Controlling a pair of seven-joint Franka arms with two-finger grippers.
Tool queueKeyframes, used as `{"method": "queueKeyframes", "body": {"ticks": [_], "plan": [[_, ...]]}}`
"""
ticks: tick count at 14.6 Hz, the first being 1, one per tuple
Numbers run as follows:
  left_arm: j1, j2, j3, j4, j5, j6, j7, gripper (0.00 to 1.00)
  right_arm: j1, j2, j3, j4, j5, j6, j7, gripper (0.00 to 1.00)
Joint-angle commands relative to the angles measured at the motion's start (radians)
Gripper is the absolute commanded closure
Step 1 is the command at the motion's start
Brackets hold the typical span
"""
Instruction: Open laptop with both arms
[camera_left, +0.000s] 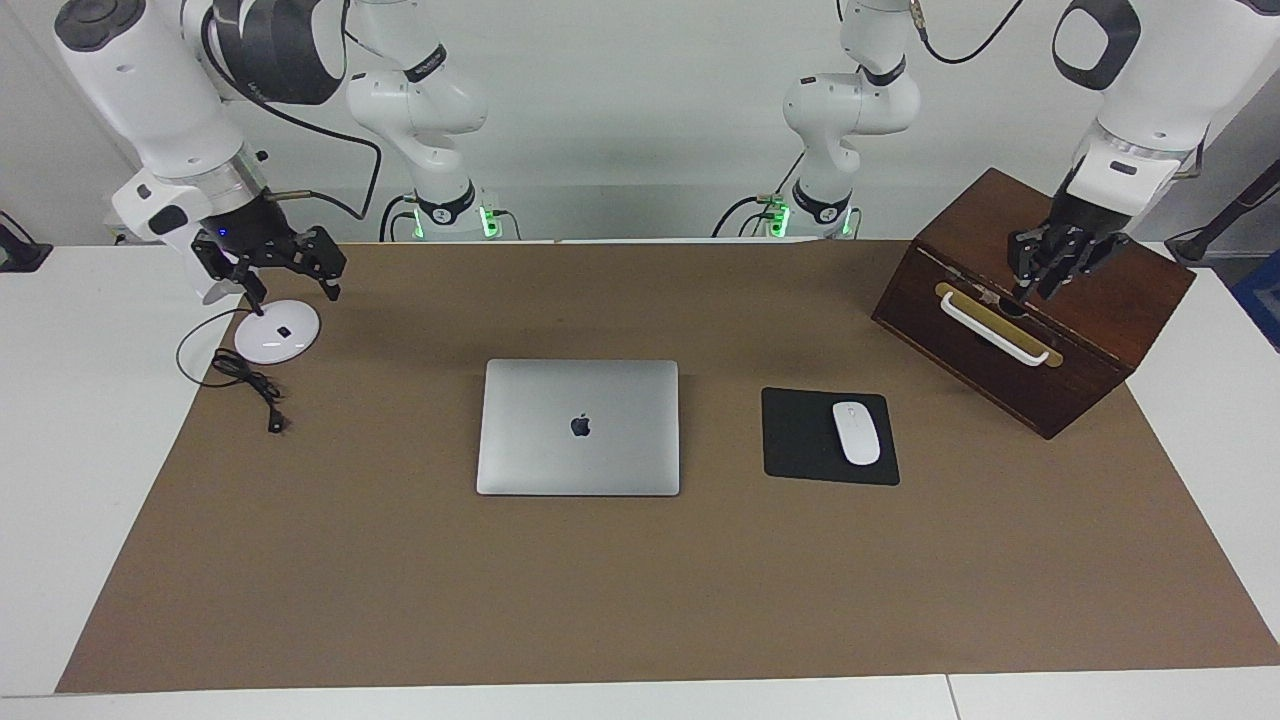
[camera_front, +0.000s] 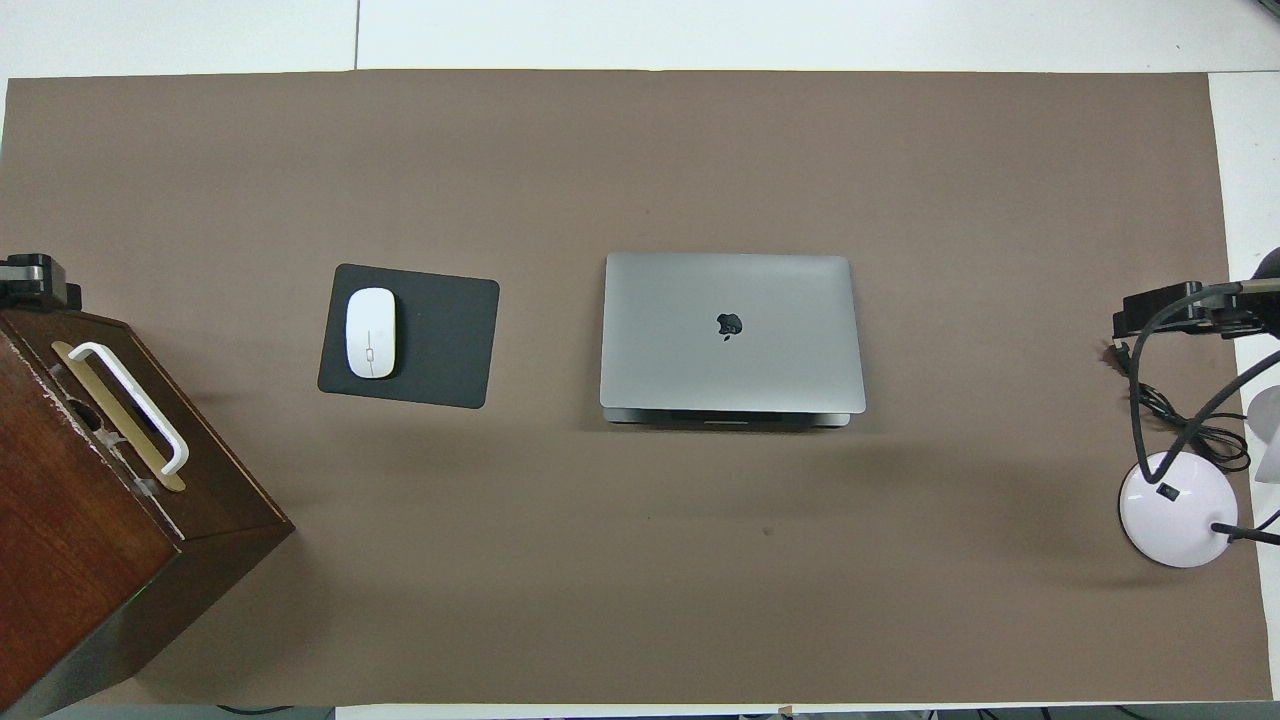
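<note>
Facing view shows the left claw (camera_left: 1040, 275) up in the air over the top of the dark wooden box (camera_left: 1040, 350) at the left arm's end of the tabletop (camera_left: 60, 420). Its fingers are drawn in close together with nothing between them, just over the box's edge above the white handle (camera_left: 995, 330) on a brass plate. In the overhead view only a small black tip of this claw (camera_front: 35, 285) shows at the frame's edge, and the box itself is cut off there.

The right claw (camera_left: 270, 262) hangs over the round white base of the desk lamp (camera_left: 277, 331) at the right arm's end, fingers spread apart and holding nothing. From above it appears as a dark bar (camera_front: 1185, 305), partly crossed by the arm's black cable; the lamp head is mostly out of frame. A black power cable (camera_left: 250, 380) coils beside the lamp base.

The laptop (camera_left: 578, 427) lies well away from both claws, between them at the middle of the brown mat (camera_left: 640, 600), lid shut and flat with the apple logo up. The overhead view shows a thin strip of its lower body under the lid edge nearer to the robots; whether any gap is there is too fine to tell. Between the laptop and the left claw sits a black mouse pad (camera_left: 800, 440) carrying a white mouse (camera_left: 856, 432), set toward the pad's box end.
</note>
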Motion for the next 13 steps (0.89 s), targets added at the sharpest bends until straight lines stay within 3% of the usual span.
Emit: {"method": "queueKeyframes", "body": {"ticks": [1, 9, 13], "plan": [[0.003, -0.021, -0.003, -0.030, -0.013, 0.020, -0.032, 1.00, -0.013, -0.024, 0.003, -0.031, 0.010, 0.017, 0.006, 0.00], [-0.003, -0.025, -0.011, -0.042, -0.019, 0.022, -0.028, 1.00, -0.042, -0.056, 0.003, -0.111, 0.010, 0.080, -0.020, 0.00], [-0.025, -0.070, -0.014, -0.149, -0.047, 0.097, -0.025, 1.00, -0.054, -0.153, 0.000, -0.317, 0.039, 0.284, -0.011, 0.00]]}}
